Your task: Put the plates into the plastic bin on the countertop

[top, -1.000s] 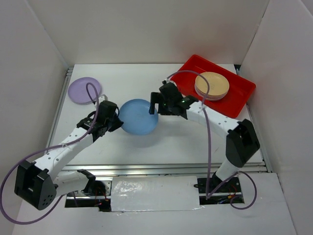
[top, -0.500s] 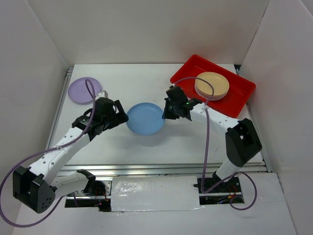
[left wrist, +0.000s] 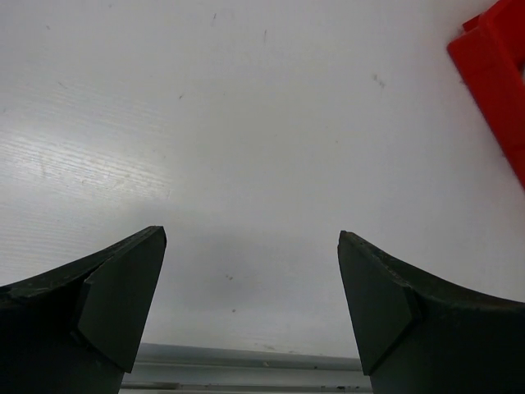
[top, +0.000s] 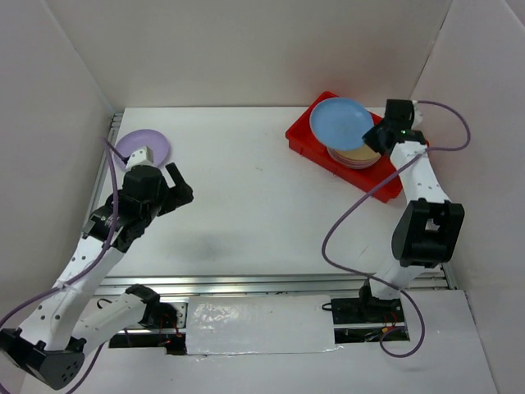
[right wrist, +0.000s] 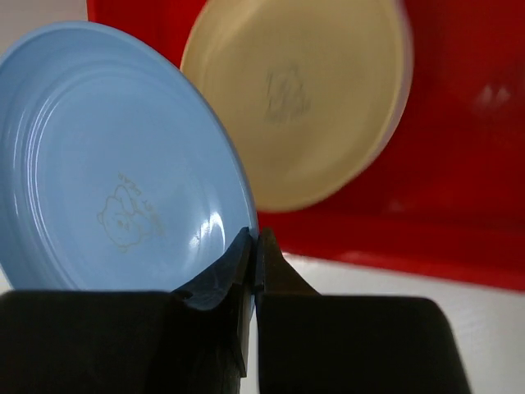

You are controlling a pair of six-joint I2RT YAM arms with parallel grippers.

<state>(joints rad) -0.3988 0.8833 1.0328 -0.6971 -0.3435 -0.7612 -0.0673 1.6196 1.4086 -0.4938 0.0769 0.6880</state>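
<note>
No legible text, faint centre mark (right wrist: 127, 215) on blue plate (right wrist: 66, 115), perhaps lettered

1. the light blue plate (top: 340, 123) covers most of the stack (top: 354, 154) below it; the number of plates there cannot be told.
2. the cream plate (right wrist: 303, 98) is blurred in the right wrist view.
3. only a corner of the red bin (left wrist: 496, 74) shows in the left wrist view, cut off by the right edge.
4. the left arm (top: 82, 256) hides part of the lilac plate (top: 157, 144).

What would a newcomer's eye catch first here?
The right gripper pinches a light blue round plastic plate by its rim above a stack of pastel plates in the bright red plastic bin at the far right. A lilac round plate lies at the far left of the white countertop, near the left gripper, open and empty.
</note>
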